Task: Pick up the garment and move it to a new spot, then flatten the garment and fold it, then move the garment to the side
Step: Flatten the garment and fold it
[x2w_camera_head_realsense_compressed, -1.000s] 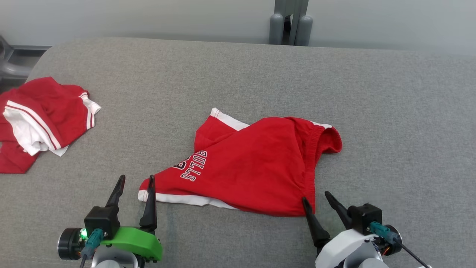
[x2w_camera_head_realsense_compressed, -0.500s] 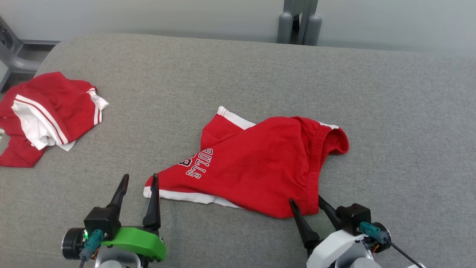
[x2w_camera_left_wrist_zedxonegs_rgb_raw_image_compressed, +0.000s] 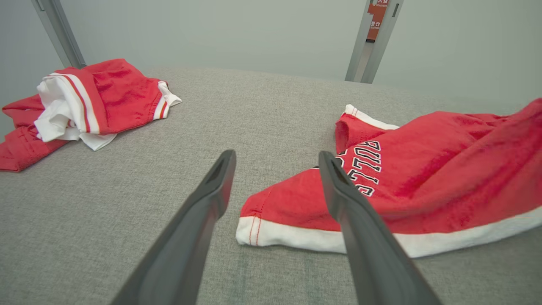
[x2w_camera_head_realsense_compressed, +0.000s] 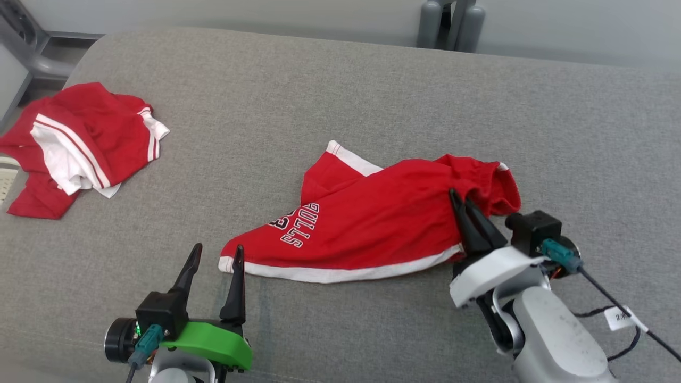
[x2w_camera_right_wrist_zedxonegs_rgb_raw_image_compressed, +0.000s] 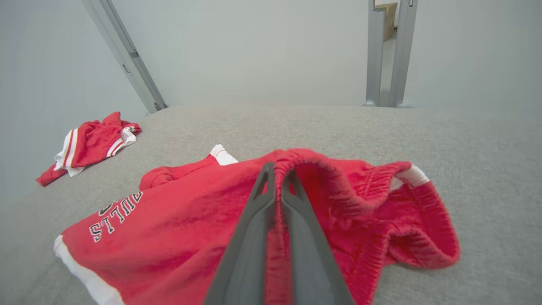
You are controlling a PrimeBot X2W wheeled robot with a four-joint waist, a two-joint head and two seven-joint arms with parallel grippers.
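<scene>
The garment (x2w_camera_head_realsense_compressed: 372, 223) is a pair of red shorts with white trim and black-and-white lettering, lying crumpled on the grey padded surface (x2w_camera_head_realsense_compressed: 340, 106). My right gripper (x2w_camera_head_realsense_compressed: 462, 202) is shut on its elastic waistband, which it holds lifted; in the right wrist view the red cloth (x2w_camera_right_wrist_zedxonegs_rgb_raw_image_compressed: 190, 228) is pinched between the two fingers (x2w_camera_right_wrist_zedxonegs_rgb_raw_image_compressed: 277, 178). My left gripper (x2w_camera_head_realsense_compressed: 217, 254) stands open just left of the white-hemmed leg corner (x2w_camera_left_wrist_zedxonegs_rgb_raw_image_compressed: 254, 231), with the right finger (x2w_camera_left_wrist_zedxonegs_rgb_raw_image_compressed: 343, 199) over the cloth's edge and nothing held (x2w_camera_left_wrist_zedxonegs_rgb_raw_image_compressed: 275, 159).
A second red and white garment (x2w_camera_head_realsense_compressed: 80, 143) lies bunched at the far left of the surface, also in the left wrist view (x2w_camera_left_wrist_zedxonegs_rgb_raw_image_compressed: 84, 97) and the right wrist view (x2w_camera_right_wrist_zedxonegs_rgb_raw_image_compressed: 91, 142). Grey metal posts (x2w_camera_head_realsense_compressed: 452, 21) stand behind the far edge.
My right gripper has shut on the waistband and carried it up and forward, lifting the garment's right side. The camera has shifted. The left gripper stays open by the leg corner.
</scene>
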